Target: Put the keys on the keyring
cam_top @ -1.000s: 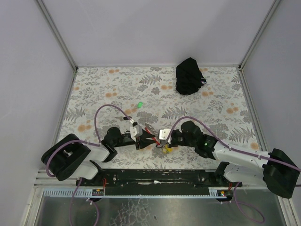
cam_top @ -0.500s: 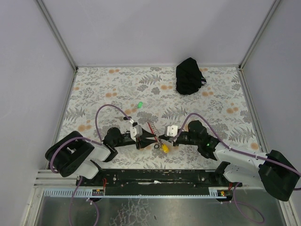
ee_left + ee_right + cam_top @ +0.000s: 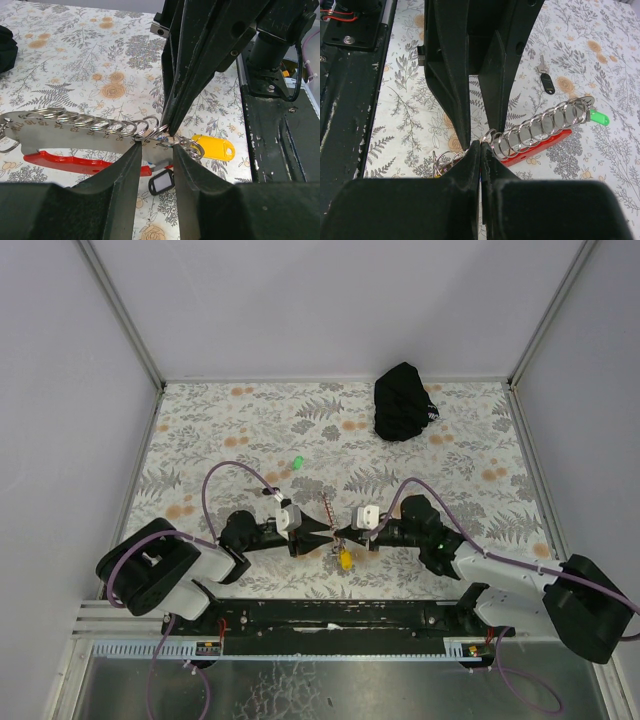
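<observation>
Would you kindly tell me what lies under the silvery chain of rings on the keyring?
Under the silvery chain of rings sits a flat silvery metal plate, then a red curved strap, over the floral table cover. The left gripper hides where plate and strap end.

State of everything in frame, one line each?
left pincer: closed on keyring, jaws apart
right pincer: shut on keyring
keyring: held between both pincers
yellow tag: attached to keyring
green key: lying loose, off keyring
black fob: lying loose, off keyring
black bag: lying untouched
</observation>
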You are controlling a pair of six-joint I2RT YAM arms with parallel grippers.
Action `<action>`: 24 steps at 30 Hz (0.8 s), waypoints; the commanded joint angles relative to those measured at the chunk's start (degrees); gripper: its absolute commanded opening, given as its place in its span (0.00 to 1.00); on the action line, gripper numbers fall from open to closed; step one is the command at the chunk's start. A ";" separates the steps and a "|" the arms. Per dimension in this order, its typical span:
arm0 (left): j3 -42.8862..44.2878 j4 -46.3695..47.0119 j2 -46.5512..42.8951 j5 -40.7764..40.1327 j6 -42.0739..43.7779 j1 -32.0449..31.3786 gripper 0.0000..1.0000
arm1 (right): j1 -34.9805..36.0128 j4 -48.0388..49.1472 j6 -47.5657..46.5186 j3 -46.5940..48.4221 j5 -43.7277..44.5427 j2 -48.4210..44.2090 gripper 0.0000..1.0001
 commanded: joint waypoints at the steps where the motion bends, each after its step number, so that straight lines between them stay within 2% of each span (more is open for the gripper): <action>1: -0.01 6.25 -1.15 1.01 -0.39 0.13 0.31 | -0.93 6.67 1.14 0.42 -3.25 1.07 0.00; 7: 0.13 6.12 -1.75 2.37 -0.68 0.15 0.31 | -2.85 8.01 2.54 -0.10 -3.94 2.87 0.00; 14: 2.08 5.62 4.36 2.05 -0.26 0.07 0.30 | -4.22 7.98 3.00 -0.20 -2.20 6.08 0.00; 18: 3.50 6.57 9.12 2.36 -0.63 0.19 0.20 | -5.42 10.24 4.23 -1.60 -2.22 7.29 0.00; 24: 4.10 3.84 10.37 1.04 1.06 0.24 0.22 | -5.97 12.23 4.48 -2.29 -3.50 9.22 0.00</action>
